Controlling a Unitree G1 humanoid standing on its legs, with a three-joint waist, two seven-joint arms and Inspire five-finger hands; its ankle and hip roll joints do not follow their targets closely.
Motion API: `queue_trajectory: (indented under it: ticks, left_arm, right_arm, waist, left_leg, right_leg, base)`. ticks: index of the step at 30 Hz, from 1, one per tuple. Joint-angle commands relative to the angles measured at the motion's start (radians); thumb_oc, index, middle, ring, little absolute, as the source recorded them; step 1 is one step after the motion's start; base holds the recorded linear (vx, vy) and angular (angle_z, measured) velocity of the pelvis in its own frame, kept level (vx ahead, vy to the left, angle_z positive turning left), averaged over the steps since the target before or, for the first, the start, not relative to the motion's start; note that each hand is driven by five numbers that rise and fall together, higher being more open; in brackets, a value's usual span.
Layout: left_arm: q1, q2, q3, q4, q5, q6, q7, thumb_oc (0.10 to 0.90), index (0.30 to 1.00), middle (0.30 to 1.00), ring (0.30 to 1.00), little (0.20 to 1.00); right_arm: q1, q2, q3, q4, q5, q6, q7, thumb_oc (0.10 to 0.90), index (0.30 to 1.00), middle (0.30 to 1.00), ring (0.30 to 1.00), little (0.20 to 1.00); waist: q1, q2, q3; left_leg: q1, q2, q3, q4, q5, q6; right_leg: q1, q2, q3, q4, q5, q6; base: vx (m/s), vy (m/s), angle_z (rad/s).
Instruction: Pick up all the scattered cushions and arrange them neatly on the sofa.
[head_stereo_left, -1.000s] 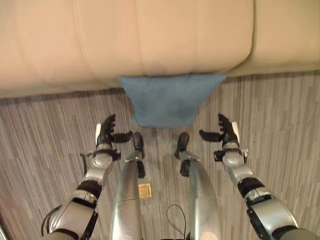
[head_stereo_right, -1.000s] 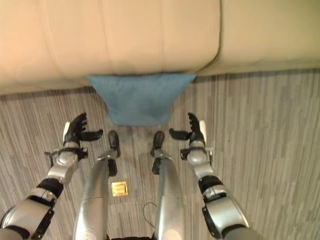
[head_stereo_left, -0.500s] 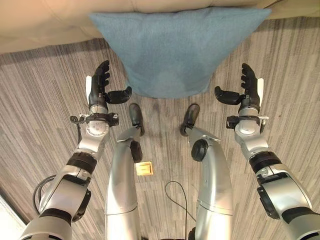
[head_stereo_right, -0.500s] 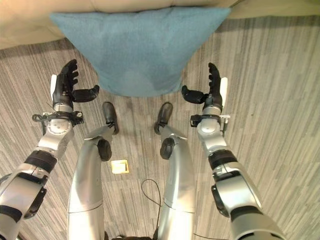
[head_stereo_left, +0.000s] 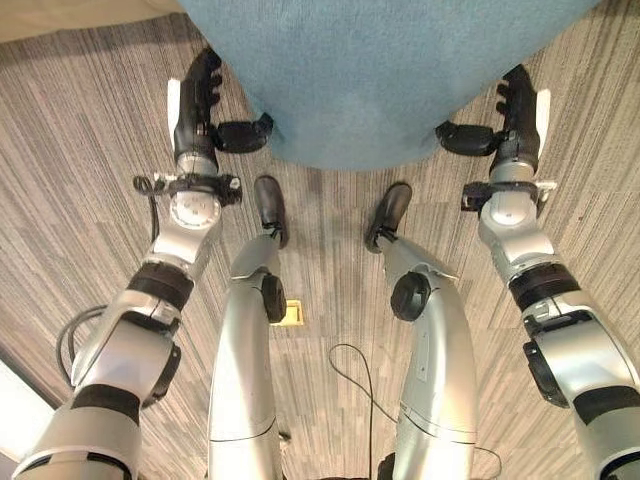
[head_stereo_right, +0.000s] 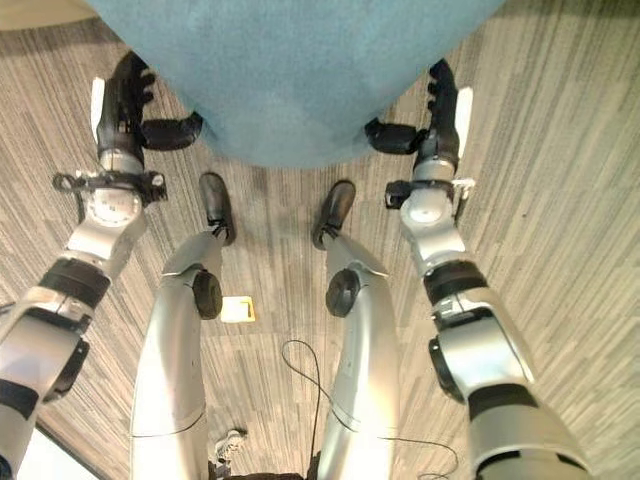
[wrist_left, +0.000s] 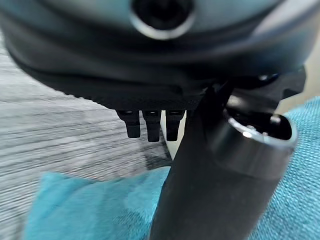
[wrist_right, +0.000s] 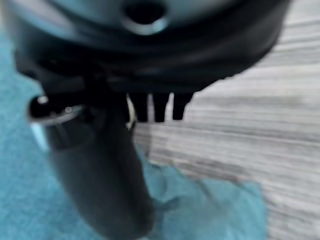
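Floor (head_stereo_left: 90, 180): grey striped carpet, spread beneath everything.
Cushion (head_stereo_left: 380, 70): big blue-teal cushion standing on the floor against the sofa, taking up the upper middle of the head views; a strip of the beige sofa (head_stereo_left: 60, 15) shows at the upper left corner beside it.
Left hand (head_stereo_left: 195, 100): at the cushion's left edge, fingers straight and pointing ahead, thumb stretched sideways with its tip touching the fabric; holding nothing.
Right hand (head_stereo_left: 515, 110): at the cushion's right edge, mirroring the left, fingers straight, thumb reaching inward to the cushion's side; nothing gripped.
Wrist views: each thumb (wrist_left: 210, 180) lies over teal cloth, short fingertips (wrist_right: 159, 107) beyond it above carpet.
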Motion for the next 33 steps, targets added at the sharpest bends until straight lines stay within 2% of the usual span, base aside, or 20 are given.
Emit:
queue_trajectory:
  ticks: [1,7,17,25,29,30,31,32,33]
  left_arm:
    - [0.039,0.031,0.04,-0.038,-0.002,-0.061,0.026,0.8,0.9,0.9,0.9,0.9]
    - [-0.023,0.067,-0.034,-0.073,0.023,-0.056,-0.001,0.8,0.9,0.9,0.9,0.9]
    - [-0.039,0.07,-0.134,-0.152,0.02,-0.058,-0.085,0.8,0.9,0.9,0.9,0.9]
    - [-0.048,-0.036,-0.154,-0.141,0.022,-0.055,-0.08,0.8,0.9,0.9,0.9,0.9]
    - [-0.036,-0.125,-0.137,-0.174,-0.052,-0.076,-0.075,0.8,0.9,0.9,0.9,0.9]
    - [-0.036,-0.125,-0.138,-0.175,-0.053,-0.076,-0.075,0.8,0.9,0.9,0.9,0.9]
    - [-0.028,-0.148,-0.135,-0.203,-0.074,-0.084,-0.078,0.8,0.9,0.9,0.9,0.9]
    - [-0.023,-0.153,-0.134,-0.213,-0.076,-0.084,-0.081,0.698,0.747,0.747,0.747,0.747]
    - [-0.014,-0.156,-0.133,-0.225,-0.074,-0.085,-0.085,0.409,0.314,0.314,0.314,0.314]
  right_arm:
    - [0.051,-0.064,0.045,-0.04,0.02,-0.045,-0.029,0.8,0.9,0.9,0.9,0.9]
    - [-0.011,-0.097,0.13,-0.057,0.03,-0.045,0.025,0.8,0.9,0.9,0.9,0.9]
    - [-0.076,-0.095,0.277,-0.184,0.049,-0.071,0.145,0.8,0.9,0.9,0.9,0.9]
    - [-0.092,-0.016,0.292,-0.254,0.046,-0.089,0.16,0.8,0.9,0.9,0.9,0.9]
    - [-0.091,0.035,0.262,-0.299,0.074,-0.104,0.157,0.8,0.9,0.9,0.9,0.9]
    - [-0.09,0.034,0.262,-0.299,0.074,-0.104,0.157,0.671,0.707,0.707,0.707,0.707]
    - [-0.082,0.048,0.238,-0.321,0.103,-0.119,0.162,0.466,0.399,0.399,0.399,0.399]
    - [-0.077,0.053,0.224,-0.336,0.115,-0.128,0.162,0.4,0.3,0.3,0.3,0.3]
    - [-0.069,0.053,0.209,-0.352,0.124,-0.137,0.167,0.4,0.3,0.3,0.3,0.3]
  waist:
    - [-0.026,0.035,-0.072]
    - [-0.022,0.031,-0.051]
    - [-0.02,0.036,-0.07]
    - [-0.024,0.032,-0.086]
    - [-0.03,0.03,-0.091]
    - [-0.03,0.03,-0.092]
    - [-0.032,0.031,-0.097]
    - [-0.032,0.031,-0.102]
    - [-0.033,0.032,-0.108]
  left_leg:
    - [-0.03,-0.016,-0.068,-0.001,-0.065,-0.01]
    - [-0.03,-0.018,-0.064,0.006,-0.061,-0.015]
    - [-0.03,-0.019,-0.06,-0.003,-0.051,-0.019]
    - [-0.03,-0.016,-0.067,-0.015,-0.042,-0.023]
    - [-0.03,-0.015,-0.074,-0.022,-0.04,-0.026]
    - [-0.03,-0.015,-0.075,-0.022,-0.04,-0.026]
    - [-0.03,-0.014,-0.076,-0.025,-0.039,-0.027]
    - [-0.03,-0.014,-0.076,-0.026,-0.039,-0.027]
    - [-0.03,-0.014,-0.076,-0.029,-0.039,-0.027]
  right_leg:
    - [0.033,0.006,0.051,-0.034,-0.06,0.119]
    - [0.021,0.01,0.06,-0.012,-0.061,0.117]
    - [0.022,0.02,0.054,-0.018,-0.056,0.115]
    - [0.025,0.025,0.051,-0.03,-0.047,0.121]
    - [0.026,0.027,0.049,-0.034,-0.044,0.125]
    - [0.026,0.027,0.048,-0.035,-0.043,0.125]
    - [0.027,0.03,0.048,-0.037,-0.043,0.128]
    - [0.027,0.032,0.048,-0.038,-0.043,0.128]
    - [0.028,0.034,0.047,-0.04,-0.043,0.129]
  base:
    - [0.0,0.0,0.0]
    - [0.0,0.0,0.0]
    - [0.0,-0.001,0.0]
    - [0.0,0.0,0.0]
    - [0.0,0.0,0.0]
    - [0.0,0.0,0.0]
    - [0.0,0.0,0.0]
    - [0.0,0.0,0.0]
    - [0.0,-0.008,0.03]
